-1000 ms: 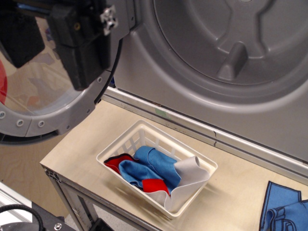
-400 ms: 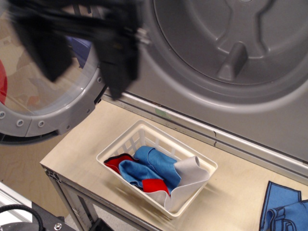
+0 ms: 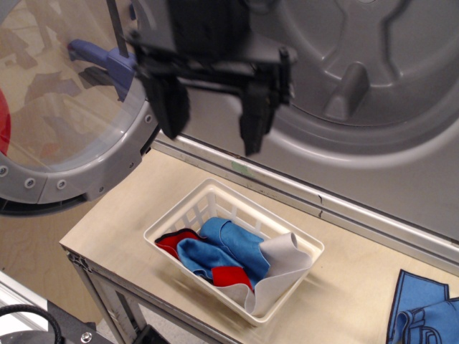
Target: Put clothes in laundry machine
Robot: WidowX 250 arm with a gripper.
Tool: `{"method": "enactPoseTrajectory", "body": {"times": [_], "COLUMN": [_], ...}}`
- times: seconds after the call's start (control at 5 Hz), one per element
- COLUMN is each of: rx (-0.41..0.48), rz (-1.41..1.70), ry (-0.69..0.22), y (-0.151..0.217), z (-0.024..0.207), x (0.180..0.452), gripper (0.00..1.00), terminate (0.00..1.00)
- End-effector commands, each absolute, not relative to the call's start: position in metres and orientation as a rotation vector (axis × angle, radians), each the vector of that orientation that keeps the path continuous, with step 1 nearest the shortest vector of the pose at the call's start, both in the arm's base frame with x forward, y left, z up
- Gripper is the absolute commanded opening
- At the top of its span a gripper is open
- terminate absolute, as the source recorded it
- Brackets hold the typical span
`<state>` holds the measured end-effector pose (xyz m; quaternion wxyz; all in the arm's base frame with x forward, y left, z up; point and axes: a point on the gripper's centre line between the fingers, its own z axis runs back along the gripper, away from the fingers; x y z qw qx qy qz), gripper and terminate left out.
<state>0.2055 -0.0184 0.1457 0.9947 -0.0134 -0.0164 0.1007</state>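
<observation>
So, gripper [image 3: 212, 122] hanging over white basket [image 3: 297, 283], jaws spread wide, nothing in them. Clothes [image 3: 228, 255] sitting bundled in basket on bench [image 3: 115, 222]. Laundry machine [image 3: 337, 93] right behind, glass door [image 3: 68, 107] swung open at left. Darker blue cloth [image 3: 423, 312] lying apart at right edge.

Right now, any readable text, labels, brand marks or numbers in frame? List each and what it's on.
None readable.
laundry machine: no brand mark, no numbers; a small greenish patch on its lower trim, no characters legible.
white basket: plain slats, no label.
clothes: no tags or print visible.
darker blue cloth: stitching only.
claw: black, blurred, no markings discernible.
</observation>
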Motion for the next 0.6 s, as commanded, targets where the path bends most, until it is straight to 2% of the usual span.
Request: {"method": "enactPoseTrajectory", "body": {"times": [0.0, 0.2, 0.4], "rx": [-0.015, 0.0, 0.0], "rz": [0.165, 0.14, 0.122], "ry": [-0.057, -0.034, -0.035], "y": [-0.017, -0.019, -0.026], "z": [0.083, 0.059, 0.044], "x": [0.221, 0.215, 0.21], "gripper": [1.0, 1.0, 1.0], "terminate": [0.0, 0.0, 0.0]}}
